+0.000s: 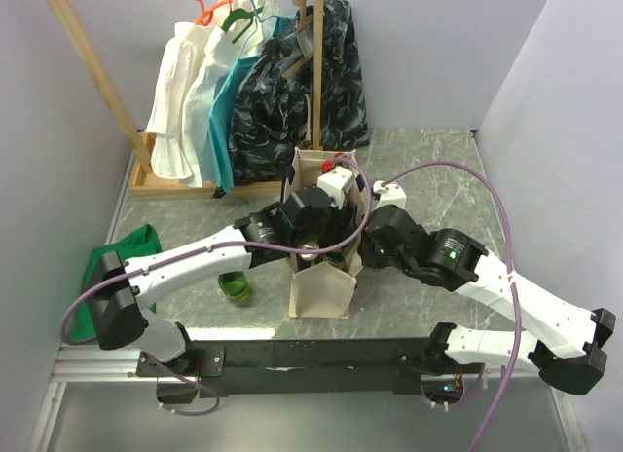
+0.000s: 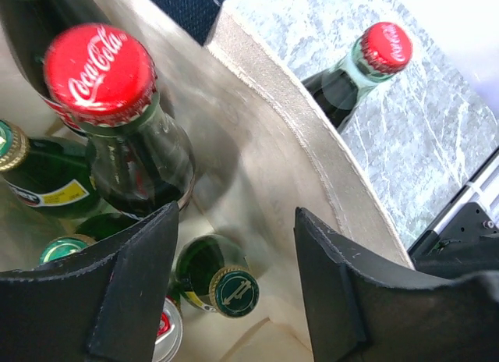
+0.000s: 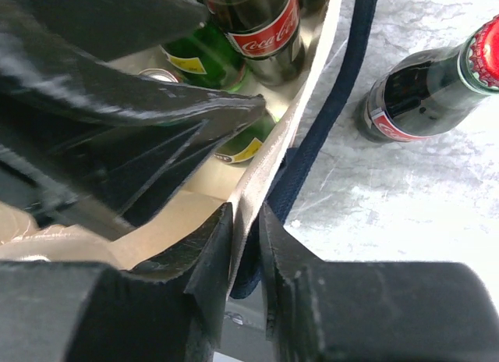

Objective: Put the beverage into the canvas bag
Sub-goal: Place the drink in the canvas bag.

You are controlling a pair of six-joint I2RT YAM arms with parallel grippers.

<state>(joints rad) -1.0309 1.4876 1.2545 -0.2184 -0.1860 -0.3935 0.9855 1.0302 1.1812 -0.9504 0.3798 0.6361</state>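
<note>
The cream canvas bag (image 1: 321, 288) with navy handles stands mid-table. My left gripper (image 1: 311, 226) hangs over its mouth, open and empty (image 2: 234, 249). Below it in the bag (image 2: 281, 143) stand a Coca-Cola bottle (image 2: 101, 73), several green bottles, one with a green cap (image 2: 234, 292), and a can (image 2: 168, 331). My right gripper (image 1: 362, 245) is shut on the bag's right wall (image 3: 245, 221), next to the navy handle (image 3: 343, 73). Another Coca-Cola bottle (image 3: 425, 93) stands on the table outside the bag; it also shows in the left wrist view (image 2: 366, 65).
A green bottle (image 1: 234, 284) stands on the table left of the bag, under my left arm. A green cloth (image 1: 122, 252) lies at the left edge. A wooden rack with hanging garments (image 1: 243, 82) stands at the back left.
</note>
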